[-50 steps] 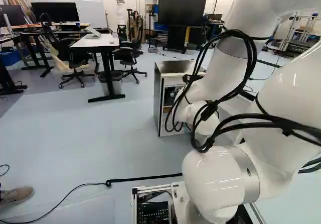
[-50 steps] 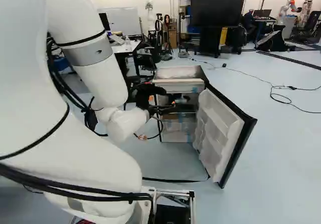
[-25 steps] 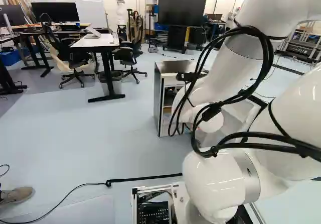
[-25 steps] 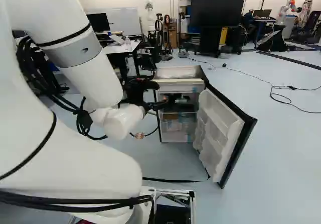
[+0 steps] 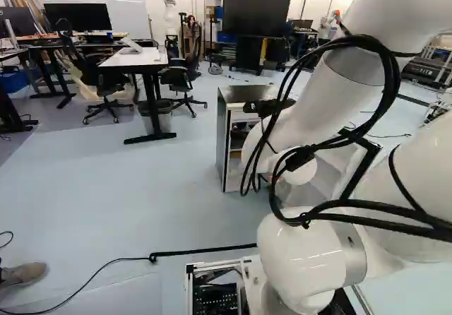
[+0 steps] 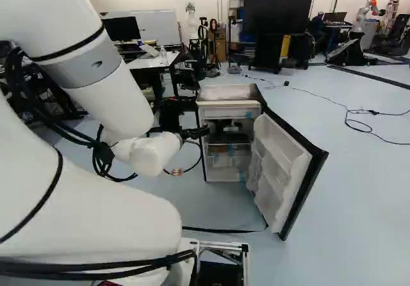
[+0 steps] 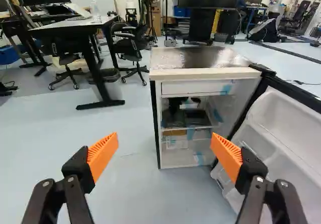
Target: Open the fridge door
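From where I stand, the little fridge [image 6: 227,109] sits on the floor ahead of the arm, its door [image 6: 288,170] already swung wide, white moulded shelves showing, at the right of the cabinet in the right base view. The gripper [image 6: 203,132] has its jaws spread well apart, with nothing grasped; in the wrist view the orange pads [image 7: 103,154] frame the cabinet ahead. Bits of blue tape [image 7: 226,89] cling inside (any writing on them is too small for me to make out). Dark items sit on the upper shelf [image 7: 185,128]. A white-topped desk [image 5: 134,59] stands beyond, left of the fridge in the left base view.
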